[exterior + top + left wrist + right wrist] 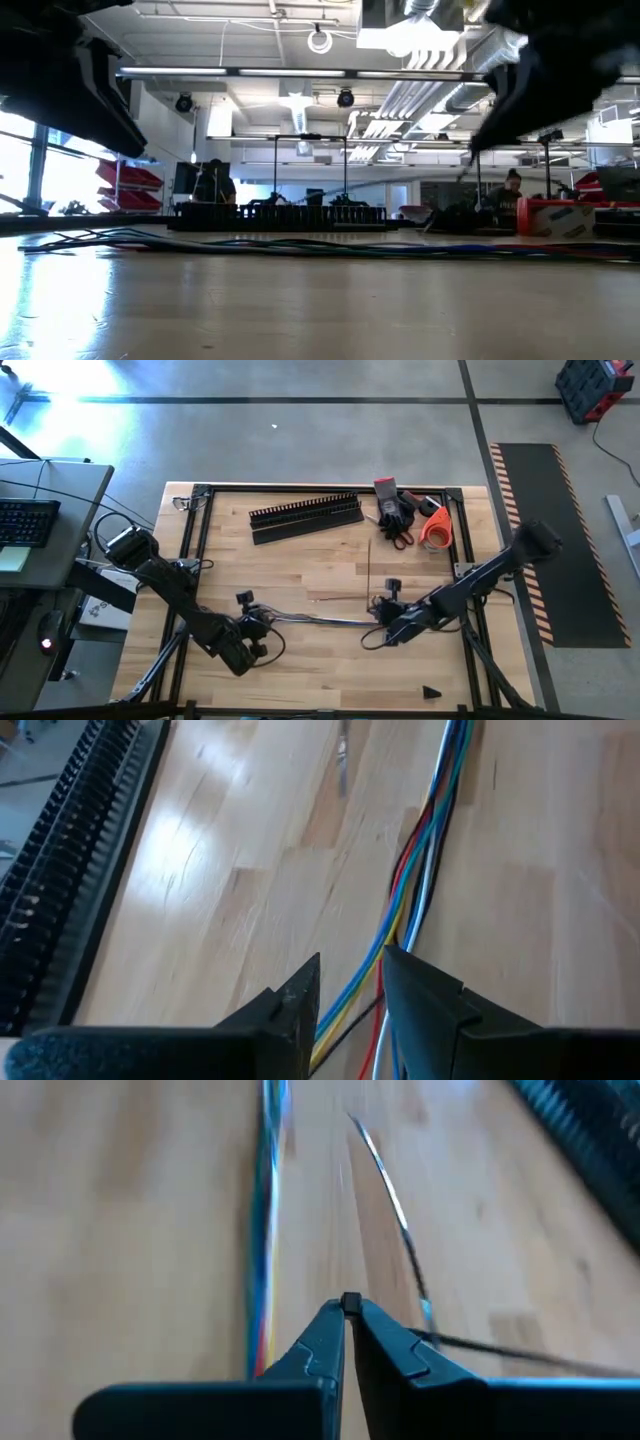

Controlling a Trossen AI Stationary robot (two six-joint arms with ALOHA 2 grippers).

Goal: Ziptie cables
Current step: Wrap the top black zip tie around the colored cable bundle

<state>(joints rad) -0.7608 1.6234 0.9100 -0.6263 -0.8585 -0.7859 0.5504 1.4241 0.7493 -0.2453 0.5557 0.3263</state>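
Note:
The cables [320, 620], a thin bundle of blue, yellow, red, white and black wires [425, 850], lie along the wooden table between my two arms. My left gripper [352, 960] is at their left end [262, 626], part open above them. My right gripper [350, 1308] hovers above their right end [375, 632], shut, with a small black piece [350, 1301] at its tips. In the low view a thin strip [468, 165] hangs below it. Two thin strips hang from my right gripper, above the wood. My left gripper has a gap between its two fingers, which slant down from the table's near left toward the wires. The wires run on flat along the table beyond the fingers. My right gripper pinches a small black piece [350, 1301] at its very fingertips, slanting down, clear of the table. Which part of the strip this is, I cannot tell.
A black comb-toothed duct [305, 515] with a flat black strip beside it lies at the far side. Red-handled scissors [398, 525], a black tool and an orange tape roll [436, 528] sit at the far right. A black frame [200, 492] rims the table.

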